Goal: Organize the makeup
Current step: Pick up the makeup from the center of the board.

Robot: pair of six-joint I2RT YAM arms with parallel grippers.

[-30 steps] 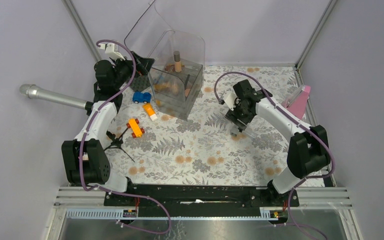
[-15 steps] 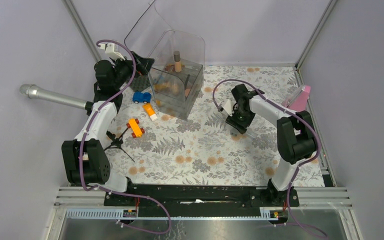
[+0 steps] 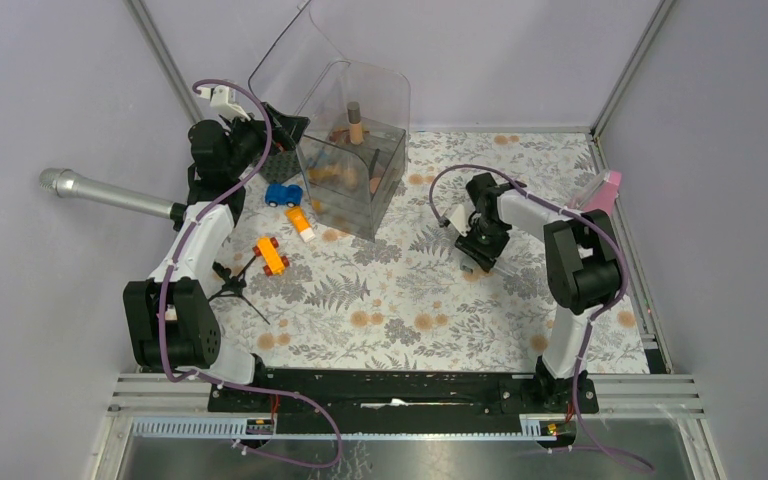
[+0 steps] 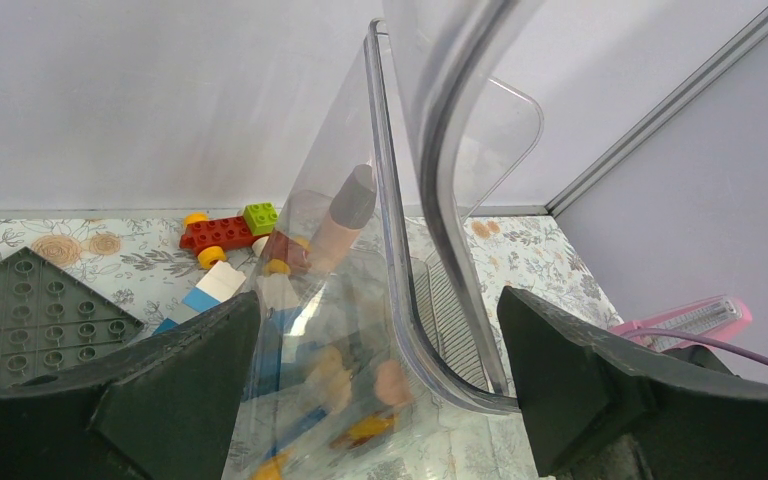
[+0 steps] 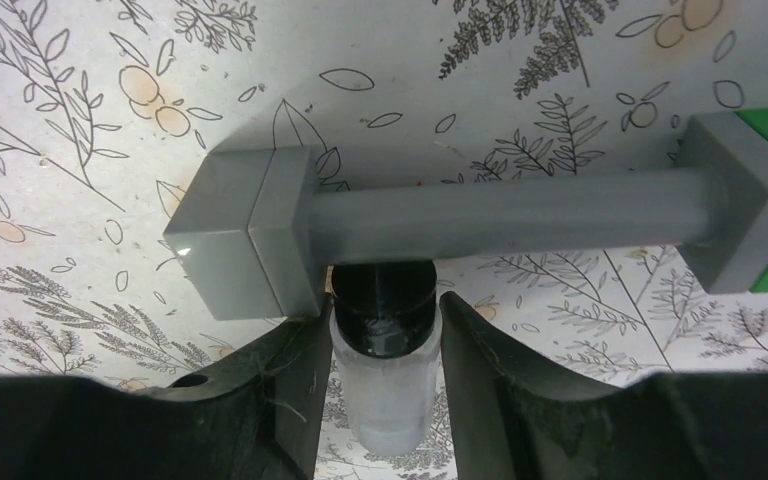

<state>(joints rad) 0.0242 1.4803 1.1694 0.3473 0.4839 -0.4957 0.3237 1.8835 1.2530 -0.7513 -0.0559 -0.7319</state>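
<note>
- Right arm (image 3: 535, 212) bent low over the desk (image 3: 400, 300); right hand (image 5: 385, 330) pinches a clear bottle (image 5: 385, 400) by the grey tube (image 5: 500, 215).
- Left arm (image 3: 192, 240) raised; left hand (image 4: 378, 305) wide open, empty, at the clear box (image 4: 400, 250).

Left arm (image 3: 196, 236) raised, left fingers (image 4: 175, 395) wide apart; right arm (image 3: 532, 212) low, right fingers (image 5: 260, 405) narrowed.

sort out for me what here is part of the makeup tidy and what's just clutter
Makeup job: grey tube, small clear bottle, pink case, clear organizer.
Just lying about: blue car, orange car, orange block, microphone, grey baseplate.
</note>
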